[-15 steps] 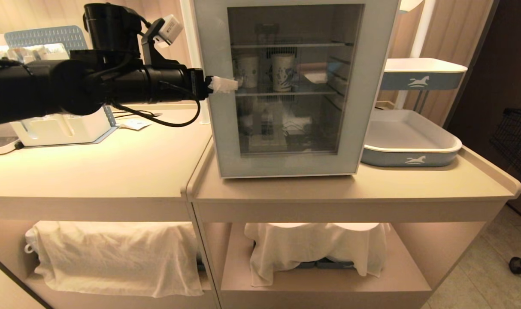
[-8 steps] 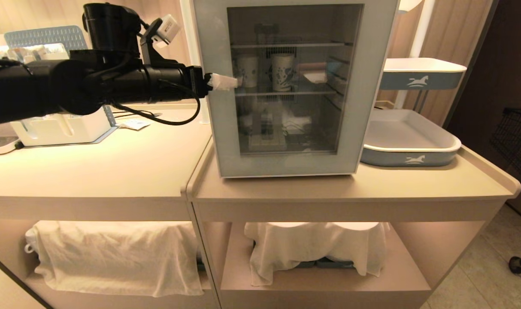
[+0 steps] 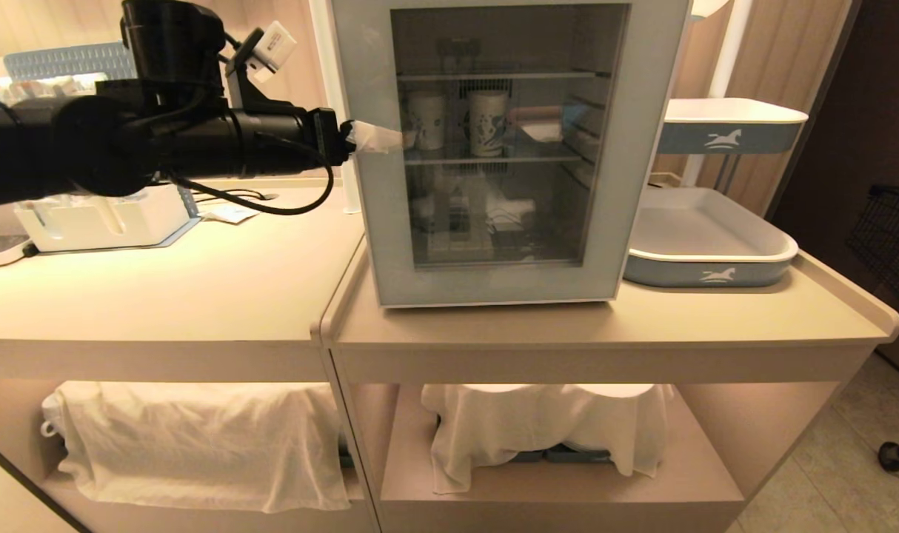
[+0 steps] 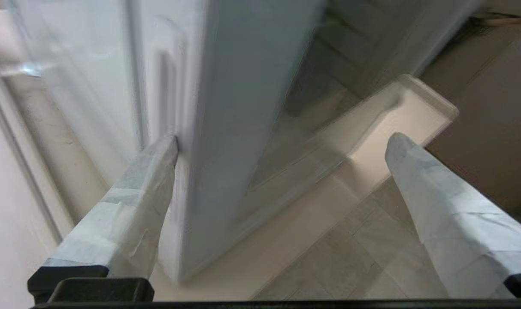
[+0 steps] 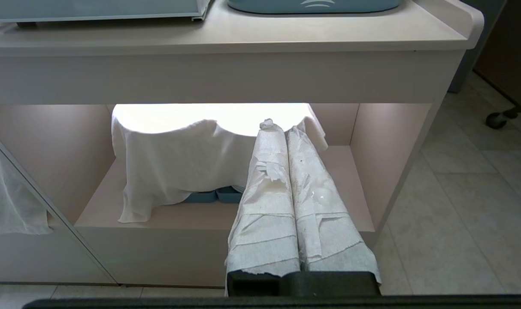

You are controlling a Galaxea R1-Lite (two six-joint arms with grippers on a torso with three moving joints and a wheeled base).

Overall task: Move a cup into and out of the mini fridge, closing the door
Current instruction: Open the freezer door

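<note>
Head view shows the left end effector [image 3: 379, 138] at the hinge-free left edge of the door [image 3: 494, 281] of the mini fridge [image 3: 653, 148], fingers spread wide and straddling that edge: one fingertip [image 4: 164, 150] against the fridge's side by the door seam, the other out in front of the glass. The cup [image 3: 488, 123] stands inside on the middle shelf, behind the closed door. To open well, hook the inner finger behind the door edge and pull along the hinge arc, not straight out. The right end effector [image 5: 286, 128] hangs below the table, fingers pressed together.
</note>
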